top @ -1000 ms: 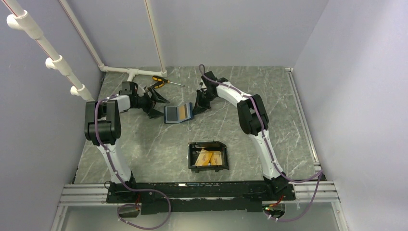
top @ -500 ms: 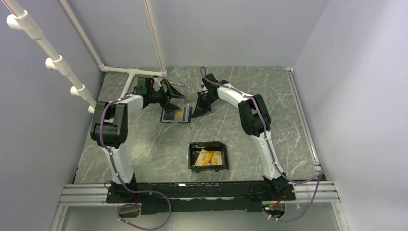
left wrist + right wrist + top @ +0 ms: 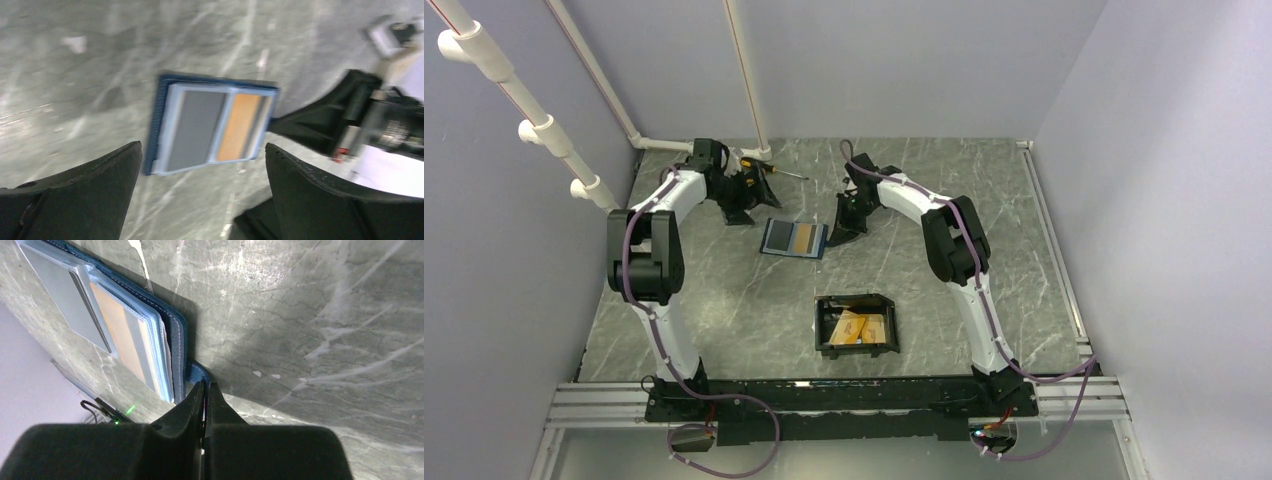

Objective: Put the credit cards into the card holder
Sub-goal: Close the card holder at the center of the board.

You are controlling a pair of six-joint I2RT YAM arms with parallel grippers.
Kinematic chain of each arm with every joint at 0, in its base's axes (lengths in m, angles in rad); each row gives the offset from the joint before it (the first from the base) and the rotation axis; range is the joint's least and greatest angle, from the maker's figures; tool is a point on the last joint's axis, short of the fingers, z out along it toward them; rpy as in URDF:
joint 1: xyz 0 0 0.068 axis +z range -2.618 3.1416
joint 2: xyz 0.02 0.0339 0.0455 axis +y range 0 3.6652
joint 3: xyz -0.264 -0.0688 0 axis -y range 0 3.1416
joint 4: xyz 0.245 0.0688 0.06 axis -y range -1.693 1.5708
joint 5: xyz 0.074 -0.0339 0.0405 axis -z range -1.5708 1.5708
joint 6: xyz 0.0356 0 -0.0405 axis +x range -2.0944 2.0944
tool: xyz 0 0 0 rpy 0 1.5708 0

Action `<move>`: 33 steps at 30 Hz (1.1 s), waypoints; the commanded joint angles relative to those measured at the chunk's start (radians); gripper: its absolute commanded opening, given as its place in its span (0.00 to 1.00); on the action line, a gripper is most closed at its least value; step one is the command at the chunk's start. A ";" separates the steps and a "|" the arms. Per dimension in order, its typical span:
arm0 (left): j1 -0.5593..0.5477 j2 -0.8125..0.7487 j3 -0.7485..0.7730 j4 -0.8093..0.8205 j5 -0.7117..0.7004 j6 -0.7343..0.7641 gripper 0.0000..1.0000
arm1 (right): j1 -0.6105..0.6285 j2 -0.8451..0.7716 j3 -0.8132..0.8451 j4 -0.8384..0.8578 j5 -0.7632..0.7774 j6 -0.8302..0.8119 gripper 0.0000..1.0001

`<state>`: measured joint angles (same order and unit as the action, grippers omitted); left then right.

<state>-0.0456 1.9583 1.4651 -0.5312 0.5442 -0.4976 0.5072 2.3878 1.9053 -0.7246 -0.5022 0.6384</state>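
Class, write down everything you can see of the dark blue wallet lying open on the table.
The dark blue folding wallet lies open and flat on the grey marbled table. Its stitched cover looks like leather; clear plastic sleeves inside show a grey panel and an orange card. The right pincer is shut on a small blue tab at its edge; nothing else touches it.
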 commanded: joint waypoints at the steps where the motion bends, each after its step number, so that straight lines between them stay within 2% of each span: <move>1: -0.009 0.022 0.026 -0.175 -0.229 0.222 0.99 | -0.007 -0.019 0.040 -0.040 0.030 -0.038 0.00; 6: -0.026 0.123 0.084 -0.164 -0.126 0.204 0.99 | -0.003 -0.024 0.014 -0.034 0.030 -0.039 0.00; 13: -0.086 0.127 0.045 -0.113 -0.056 0.155 0.99 | 0.001 -0.005 0.041 -0.028 0.015 -0.027 0.00; 19: -0.070 0.107 0.041 -0.058 0.198 0.120 0.95 | 0.001 0.006 0.058 -0.025 0.005 -0.021 0.00; 24: -0.050 0.052 0.016 0.100 0.379 -0.028 0.95 | 0.000 0.004 0.028 0.004 -0.015 -0.009 0.00; 27: -0.054 0.033 -0.053 0.294 0.461 -0.208 0.94 | 0.001 0.005 0.022 0.011 -0.023 -0.003 0.00; 33: -0.099 0.055 -0.166 0.614 0.511 -0.453 0.93 | -0.001 -0.003 0.009 0.027 -0.046 0.016 0.00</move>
<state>-0.0822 2.0258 1.3510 -0.2016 0.9257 -0.7307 0.4969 2.3901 1.9175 -0.7547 -0.5053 0.6266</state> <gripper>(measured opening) 0.936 0.030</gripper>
